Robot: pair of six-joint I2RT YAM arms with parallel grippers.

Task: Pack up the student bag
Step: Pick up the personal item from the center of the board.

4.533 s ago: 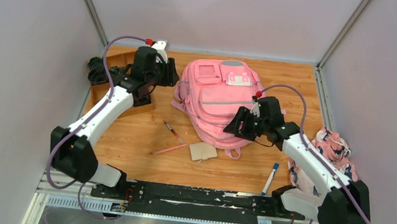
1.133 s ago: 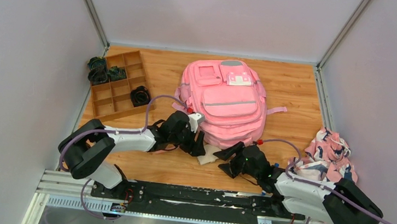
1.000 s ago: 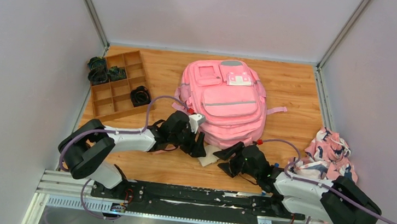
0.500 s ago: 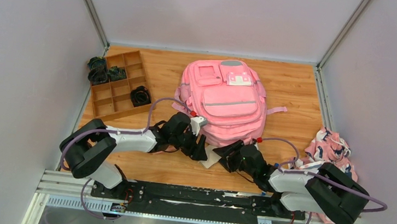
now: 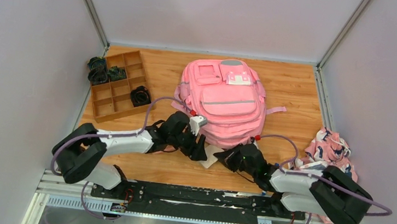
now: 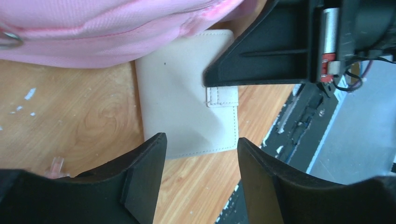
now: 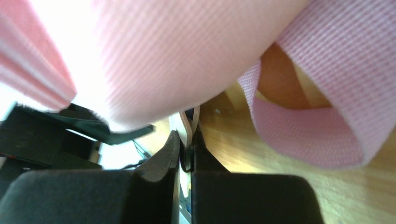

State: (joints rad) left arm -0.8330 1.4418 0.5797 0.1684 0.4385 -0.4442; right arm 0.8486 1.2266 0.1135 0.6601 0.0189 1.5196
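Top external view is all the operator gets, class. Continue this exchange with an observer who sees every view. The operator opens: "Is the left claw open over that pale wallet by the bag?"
Observer: Yes. The left wrist view shows the left claw open, with the near edge of the wallet between its fingers.
Operator: Has the right claw gripped anything?
Observer: The right wrist view shows the right claw shut on a thin cream edge, apparently the wallet's.
Operator: Is the wallet clear of the bag?
Observer: No. In the left wrist view its far edge lies under the rim of the bag.
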